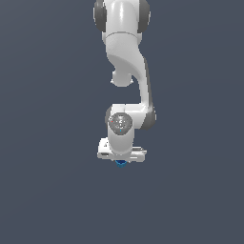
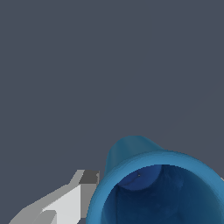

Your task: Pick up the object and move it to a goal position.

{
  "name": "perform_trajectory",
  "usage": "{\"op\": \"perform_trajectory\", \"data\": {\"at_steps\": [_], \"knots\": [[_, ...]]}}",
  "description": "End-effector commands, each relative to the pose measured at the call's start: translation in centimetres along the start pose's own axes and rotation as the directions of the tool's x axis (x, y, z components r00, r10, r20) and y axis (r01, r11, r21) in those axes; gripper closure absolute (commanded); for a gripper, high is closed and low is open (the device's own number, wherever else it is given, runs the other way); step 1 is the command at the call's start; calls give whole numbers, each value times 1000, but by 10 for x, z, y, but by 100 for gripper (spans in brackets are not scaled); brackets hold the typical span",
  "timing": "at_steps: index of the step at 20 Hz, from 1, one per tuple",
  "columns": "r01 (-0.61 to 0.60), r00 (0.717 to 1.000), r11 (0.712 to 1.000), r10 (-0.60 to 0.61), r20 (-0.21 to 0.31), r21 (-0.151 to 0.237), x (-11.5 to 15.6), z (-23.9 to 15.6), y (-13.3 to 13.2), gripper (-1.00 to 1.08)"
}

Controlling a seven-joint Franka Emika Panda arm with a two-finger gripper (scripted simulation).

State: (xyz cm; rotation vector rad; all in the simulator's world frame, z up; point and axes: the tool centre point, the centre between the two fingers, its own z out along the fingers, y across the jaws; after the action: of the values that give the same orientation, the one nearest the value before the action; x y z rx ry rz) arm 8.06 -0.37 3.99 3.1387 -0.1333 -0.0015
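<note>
The blue cup (image 1: 121, 163) sits right under the gripper (image 1: 121, 159), between its jaws. Can't tell if they're actually clamped yet. Looks like grasp stage; the carry to the goal is still left.

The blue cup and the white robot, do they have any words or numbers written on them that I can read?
None: no words, numbers or signs can be read in either view.
The small bright blue hollow cup shows plain blue inside and out.
The white robot arm and its tool are plain white and grey; the speckled round patch on the wrist is too blurred to tell whether it holds any mark.
</note>
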Motion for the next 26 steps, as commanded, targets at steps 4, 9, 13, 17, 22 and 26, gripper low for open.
{"op": "perform_trajectory", "data": {"at_steps": [4, 9, 13, 17, 22, 26], "knots": [[0, 1000, 1000, 0, 0, 0, 0, 0, 0, 108], [0, 1000, 1000, 0, 0, 0, -2, -10, -5, 108], [0, 1000, 1000, 0, 0, 0, -5, -27, -13, 108], [0, 1000, 1000, 0, 0, 0, -11, -55, -27, 108], [0, 1000, 1000, 0, -1, 0, -20, -105, -50, 108], [0, 1000, 1000, 0, -1, 0, -28, -148, -71, 108]]}}
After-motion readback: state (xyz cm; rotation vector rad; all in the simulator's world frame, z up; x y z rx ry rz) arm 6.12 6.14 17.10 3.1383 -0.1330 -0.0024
